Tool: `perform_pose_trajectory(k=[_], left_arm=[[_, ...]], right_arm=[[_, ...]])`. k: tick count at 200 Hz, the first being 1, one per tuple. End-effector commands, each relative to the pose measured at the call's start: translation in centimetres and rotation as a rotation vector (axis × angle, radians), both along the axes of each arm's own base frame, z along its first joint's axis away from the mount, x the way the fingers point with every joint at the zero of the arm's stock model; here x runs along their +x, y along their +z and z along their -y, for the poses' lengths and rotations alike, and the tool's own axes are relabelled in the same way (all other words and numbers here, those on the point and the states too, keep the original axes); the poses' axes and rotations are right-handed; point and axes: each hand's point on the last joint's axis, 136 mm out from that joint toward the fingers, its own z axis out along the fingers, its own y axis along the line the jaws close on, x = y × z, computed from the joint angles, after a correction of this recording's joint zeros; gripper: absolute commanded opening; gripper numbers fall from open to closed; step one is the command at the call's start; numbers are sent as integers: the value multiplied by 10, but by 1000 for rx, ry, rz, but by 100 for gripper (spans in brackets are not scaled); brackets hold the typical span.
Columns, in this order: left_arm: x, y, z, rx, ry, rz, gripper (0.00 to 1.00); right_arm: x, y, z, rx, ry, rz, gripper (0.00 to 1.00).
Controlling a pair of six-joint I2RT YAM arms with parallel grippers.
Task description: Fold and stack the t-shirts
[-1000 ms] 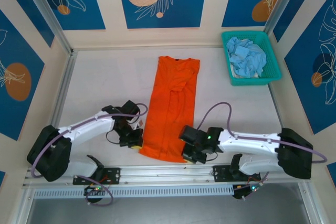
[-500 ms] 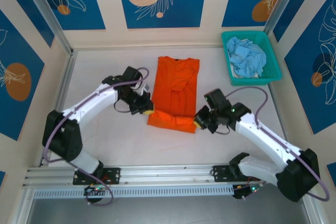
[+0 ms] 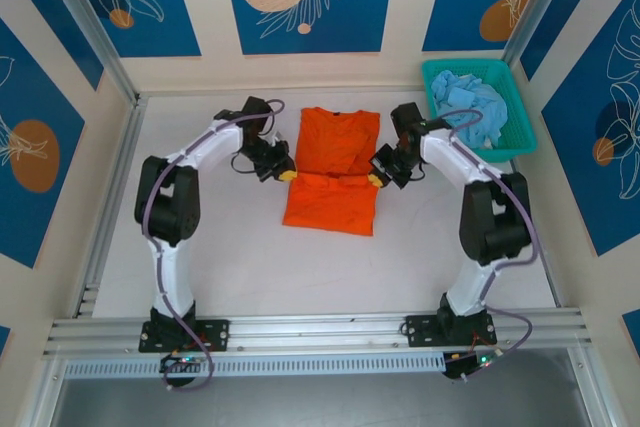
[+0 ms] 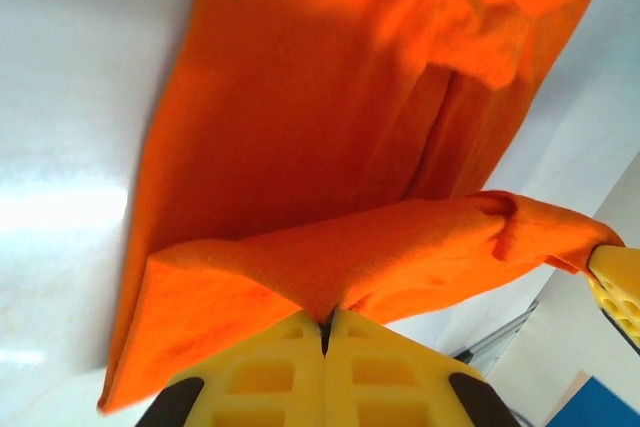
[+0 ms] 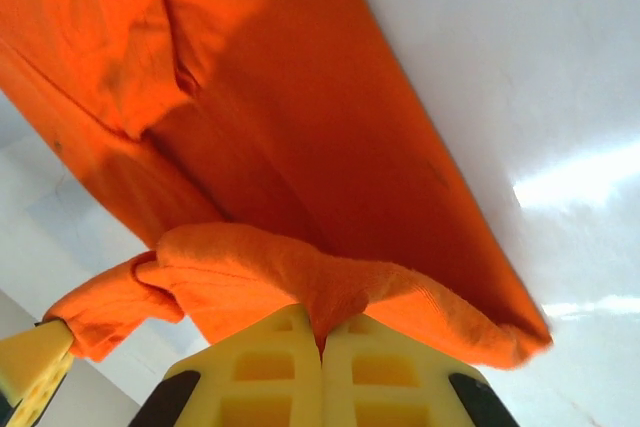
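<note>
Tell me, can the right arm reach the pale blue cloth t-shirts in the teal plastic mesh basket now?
Probably not yet: the right claw is shut on the bright orange cloth t-shirt. The teal plastic mesh basket stands close beside it, nothing between.

The orange t-shirt [image 3: 335,172] is seen as soft, matt cloth, slightly fuzzy at its folded edge; the pale blue t-shirts [image 3: 468,107] are shown as thin, crumpled cloth; the basket [image 3: 485,154] is made of teal plastic mesh; the bench [image 3: 200,247] is finished white, smooth and faintly glossy; the left hand [image 3: 287,175] and right hand [image 3: 378,181] are tipped with matt, smooth yellow moulded plastic; the rail [image 3: 320,332] is made of ribbed bare metal.
</note>
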Motion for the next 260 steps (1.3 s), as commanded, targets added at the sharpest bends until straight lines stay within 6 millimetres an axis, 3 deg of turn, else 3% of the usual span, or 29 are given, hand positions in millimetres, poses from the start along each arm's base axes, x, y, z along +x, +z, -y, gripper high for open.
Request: perform_pose_trajectory(k=[1,24,56,65,81,94,109,113,121,137,160,177,201,226,260], left_arm=[[12,-4,-2,0,31,-45,0],[22,-8,-7,44,58,-36,0],[31,-17,-20,91,119,-48,0],[34,-19,-24,104,142,-52,19],[41,-13,-31,111,173,-30,25],[48,1,-38,128,188,28,50],[49,21,-46,158,178,99,54],[48,26,-48,166,175,112,55],[44,32,-50,175,166,127,55],[30,41,-43,156,128,157,53],[-4,40,-9,104,7,175,39],[-30,31,20,87,-108,159,28],[-52,10,47,71,-200,132,26],[-60,-25,49,107,-256,107,23],[-68,-76,27,200,-289,100,22]], right_arm=[[7,-7,1,0,56,-56,0],[20,-15,1,-6,61,-75,0],[33,-24,4,-17,60,-103,10],[35,-24,5,-19,55,-106,15],[37,-20,10,-22,42,-106,28],[34,-13,14,-17,36,-99,36],[25,-1,18,-29,33,-58,47],[21,5,20,-35,30,-34,54],[13,10,23,-46,26,-10,56],[-4,23,18,-30,30,44,54],[-34,30,-21,84,94,92,40],[-55,20,-48,127,130,67,28],[-69,-9,-69,124,133,11,19],[-70,-42,-76,125,105,-47,17],[-81,-77,-70,62,119,-110,15]])
